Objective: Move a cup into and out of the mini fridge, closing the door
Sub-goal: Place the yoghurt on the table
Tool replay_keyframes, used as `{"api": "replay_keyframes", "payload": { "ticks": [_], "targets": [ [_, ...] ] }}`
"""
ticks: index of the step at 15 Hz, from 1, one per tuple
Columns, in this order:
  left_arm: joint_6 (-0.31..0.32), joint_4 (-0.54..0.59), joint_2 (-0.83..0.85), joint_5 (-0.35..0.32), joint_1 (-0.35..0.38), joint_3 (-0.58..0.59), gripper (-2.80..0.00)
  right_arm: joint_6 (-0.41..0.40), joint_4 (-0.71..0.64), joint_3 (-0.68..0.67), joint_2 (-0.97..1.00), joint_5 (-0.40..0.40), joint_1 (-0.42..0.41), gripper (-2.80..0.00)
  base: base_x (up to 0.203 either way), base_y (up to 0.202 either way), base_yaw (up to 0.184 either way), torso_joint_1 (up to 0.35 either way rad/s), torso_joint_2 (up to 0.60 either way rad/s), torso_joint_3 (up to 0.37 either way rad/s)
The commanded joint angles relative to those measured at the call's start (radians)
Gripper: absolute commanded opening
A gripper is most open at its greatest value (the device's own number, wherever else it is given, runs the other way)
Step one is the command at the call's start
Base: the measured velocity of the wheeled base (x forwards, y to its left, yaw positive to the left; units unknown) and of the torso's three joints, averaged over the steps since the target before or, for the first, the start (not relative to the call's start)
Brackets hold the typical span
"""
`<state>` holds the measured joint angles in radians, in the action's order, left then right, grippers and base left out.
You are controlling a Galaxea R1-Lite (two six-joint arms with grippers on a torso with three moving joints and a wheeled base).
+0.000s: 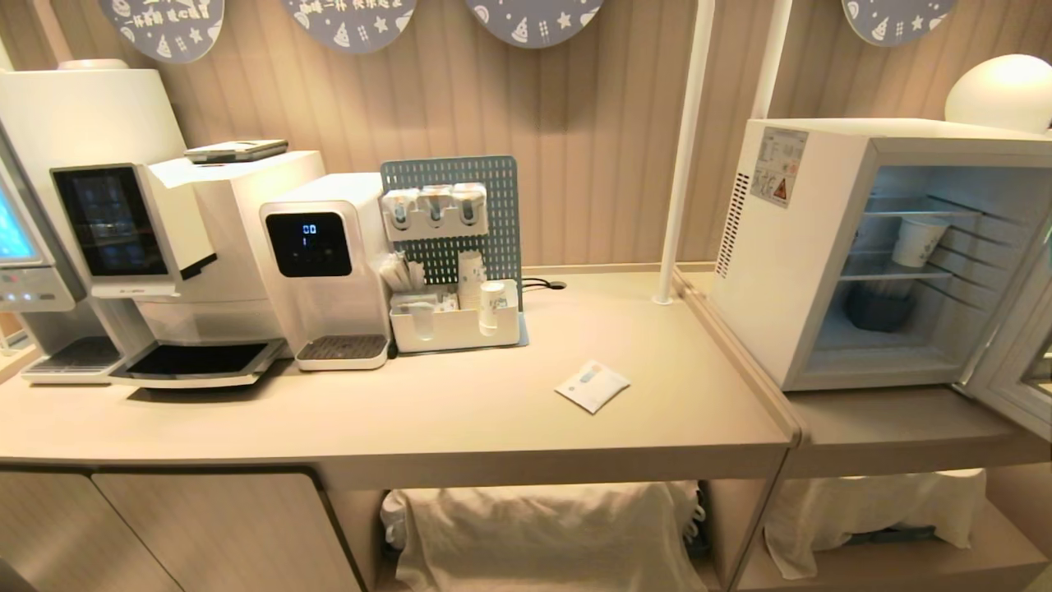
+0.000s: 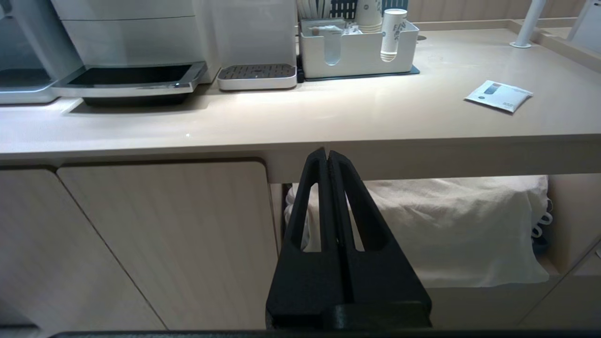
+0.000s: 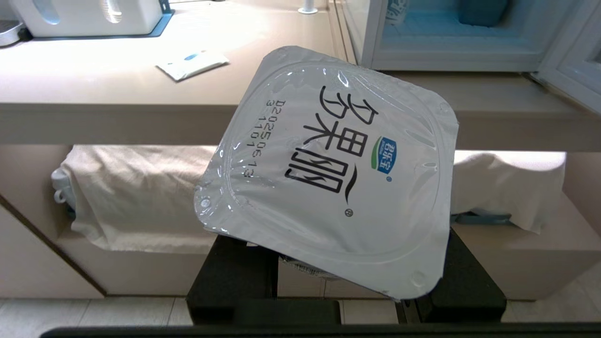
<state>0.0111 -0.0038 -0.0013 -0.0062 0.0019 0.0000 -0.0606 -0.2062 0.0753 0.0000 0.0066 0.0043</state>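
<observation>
The cup (image 3: 328, 164), a small white pot with a flat lid printed in dark characters, fills the right wrist view, tilted. My right gripper (image 3: 345, 234) is shut on it below the lid, held out in front of the counter's edge and lower than its top. The mini fridge (image 1: 781, 271) stands at the right on a lower counter section. Its glass door (image 1: 1019, 362) is swung open towards the right. My left gripper (image 2: 327, 155) is shut on nothing and hangs in front of the counter's front edge. Neither arm shows in the head view.
Inside the fridge a patterned paper cup (image 1: 918, 240) stands on a wire shelf and a dark blue container (image 1: 879, 308) sits below. On the counter are a coffee machine (image 1: 164, 247), a water dispenser (image 1: 325, 263), a white organiser tray (image 1: 456, 329), a sachet (image 1: 592, 385) and a white post (image 1: 682, 164).
</observation>
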Motion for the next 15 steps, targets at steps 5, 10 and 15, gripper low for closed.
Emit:
{"api": "replay_keyframes", "payload": {
  "ticks": [5, 10, 15],
  "targets": [
    [-0.002, -0.001, 0.001, 0.0, 0.001, 0.0, -2.8, -0.002, -0.005, 0.003, 0.002, 0.001, 0.0, -2.8, 0.191, 0.0, 0.0, 0.003, 0.0, 0.004],
    [-0.005, -0.001, 0.001, 0.0, 0.001, 0.0, -2.8, 0.032, 0.023, 0.171, 0.123, 0.025, 0.001, -2.8, 0.139, 0.0, -0.001, 0.004, 0.0, 0.002],
    [-0.011, -0.001, 0.001, 0.002, 0.002, 0.0, -2.8, 0.073, 0.3, 0.302, 0.753, 0.051, 0.01, -2.8, 0.0, 0.0, 0.0, 0.0, 0.0, 0.0]
  ]
}}
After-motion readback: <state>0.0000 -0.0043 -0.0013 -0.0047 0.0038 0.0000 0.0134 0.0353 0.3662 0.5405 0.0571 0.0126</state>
